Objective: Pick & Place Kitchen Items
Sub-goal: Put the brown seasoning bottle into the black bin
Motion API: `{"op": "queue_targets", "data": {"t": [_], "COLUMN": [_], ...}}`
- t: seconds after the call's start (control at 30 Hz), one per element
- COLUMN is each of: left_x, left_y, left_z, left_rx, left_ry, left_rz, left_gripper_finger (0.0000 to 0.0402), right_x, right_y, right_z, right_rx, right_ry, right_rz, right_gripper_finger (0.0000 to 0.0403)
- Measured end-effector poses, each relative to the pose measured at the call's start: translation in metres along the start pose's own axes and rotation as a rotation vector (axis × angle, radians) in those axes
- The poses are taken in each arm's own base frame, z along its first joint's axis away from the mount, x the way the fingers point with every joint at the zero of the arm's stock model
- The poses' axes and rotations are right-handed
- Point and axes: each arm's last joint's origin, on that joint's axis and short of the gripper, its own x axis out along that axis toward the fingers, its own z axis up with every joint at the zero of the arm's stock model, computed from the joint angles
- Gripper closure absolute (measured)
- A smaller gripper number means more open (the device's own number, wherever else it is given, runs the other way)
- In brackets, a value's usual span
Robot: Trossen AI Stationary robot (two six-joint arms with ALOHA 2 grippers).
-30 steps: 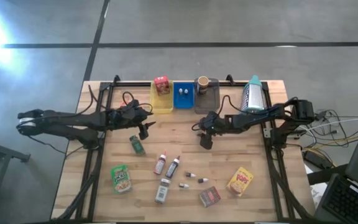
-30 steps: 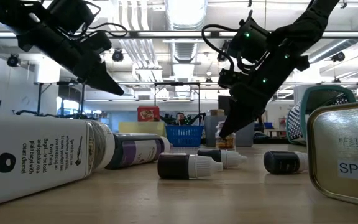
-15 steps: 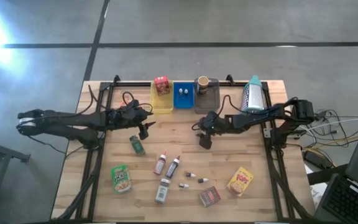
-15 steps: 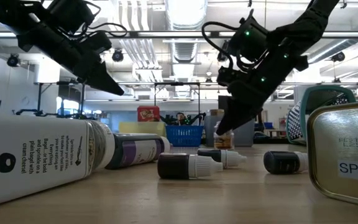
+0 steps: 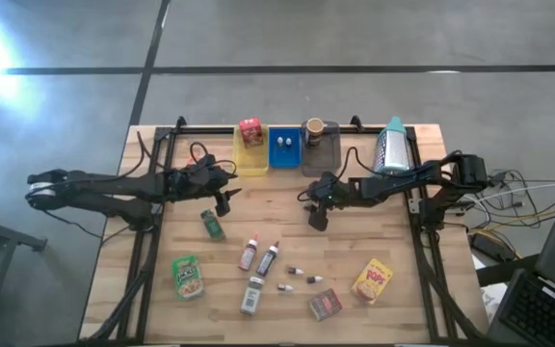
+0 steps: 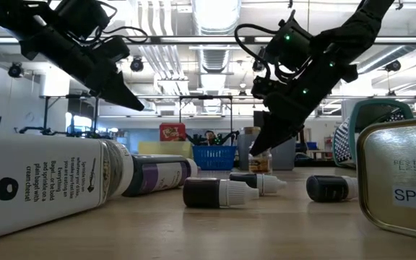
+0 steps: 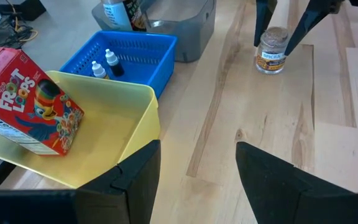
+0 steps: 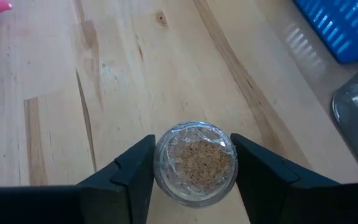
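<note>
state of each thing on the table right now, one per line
spice jar: upright, between the right gripper's fingers
left gripper: open, empty, by the yellow tray
cereal box: standing in the yellow tray
two vials: upright in the blue tray
dark bottles: lying down

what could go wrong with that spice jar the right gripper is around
The right gripper straddles the upright spice jar, fingers at both sides of its round wall; an off-centre squeeze could tip it or let it slip. If lifted, it might knock the grey tray close behind. The left gripper waits near the yellow tray, apart from this.
</note>
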Motion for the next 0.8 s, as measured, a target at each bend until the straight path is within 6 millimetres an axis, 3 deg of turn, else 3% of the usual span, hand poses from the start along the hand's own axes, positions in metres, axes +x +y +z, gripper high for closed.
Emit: {"op": "queue_targets", "data": {"t": [0.3, 0.57, 0.8], "left_x": [0.0, 0.0, 0.0], "left_y": [0.0, 0.0, 0.0], "left_z": [0.0, 0.0, 0.0], "left_rx": [0.0, 0.0, 0.0], "left_ry": [0.0, 0.0, 0.0], "left_rz": [0.0, 0.0, 0.0], "left_gripper_finger": [0.0186, 0.0186, 0.0186], "right_x": [0.0, 0.0, -0.0002], "right_y": [0.0, 0.0, 0.0], "right_z": [-0.0001, -0.0001, 0.0], "right_rx": [0.003, 0.003, 0.003], "right_ry": [0.001, 0.001, 0.0], "right_rz": [0.0, 0.0, 0.0], "right_gripper_finger": [0.0202, 0.0225, 0.0206]}}
